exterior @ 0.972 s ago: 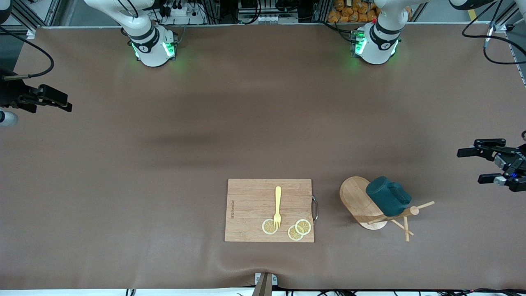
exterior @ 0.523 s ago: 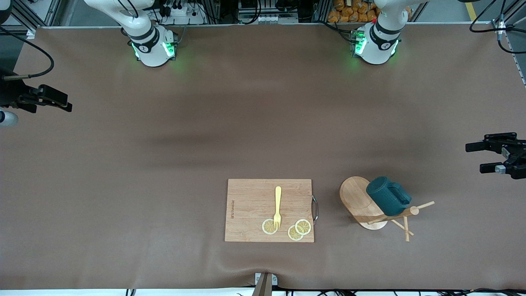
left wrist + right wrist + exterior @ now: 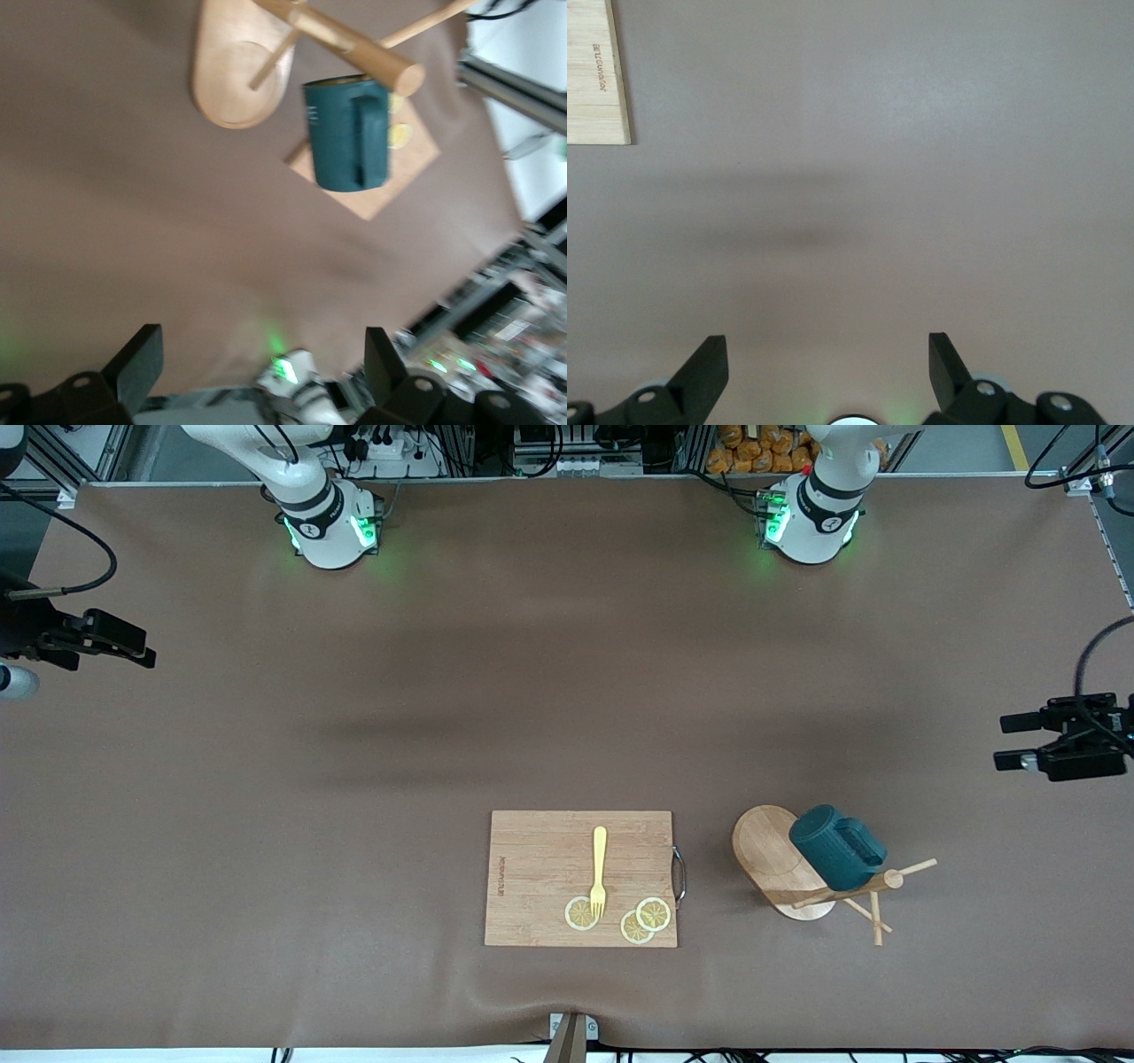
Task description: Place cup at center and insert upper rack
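Right gripper: the black two-finger right gripper [image 3: 133,648] waits in the air over the right arm's end of the brown table [image 3: 354,824]; its fingers [image 3: 704,367] stand wide apart with nothing between them.
Cutting board: a rectangular light wooden cutting board [image 3: 540,868] with a metal handle lies near the table edge closest to the front camera.
On the board: a yellow fork [image 3: 599,871] and three lemon slices [image 3: 654,913]; the fork's tines rest on one slice.
Upper rack: the light wooden mug stand with an oval base [image 3: 771,850], a round-tipped post and thin cross pegs stands beside the board, toward the left arm's end.
Cup: the dark teal-green mug [image 3: 835,847] hangs by its handle on the stand, above the base.
Left gripper: the black left gripper [image 3: 1014,741] hovers over the left arm's end of the table, apart from the stand; fingers [image 3: 142,363] spread wide, empty.
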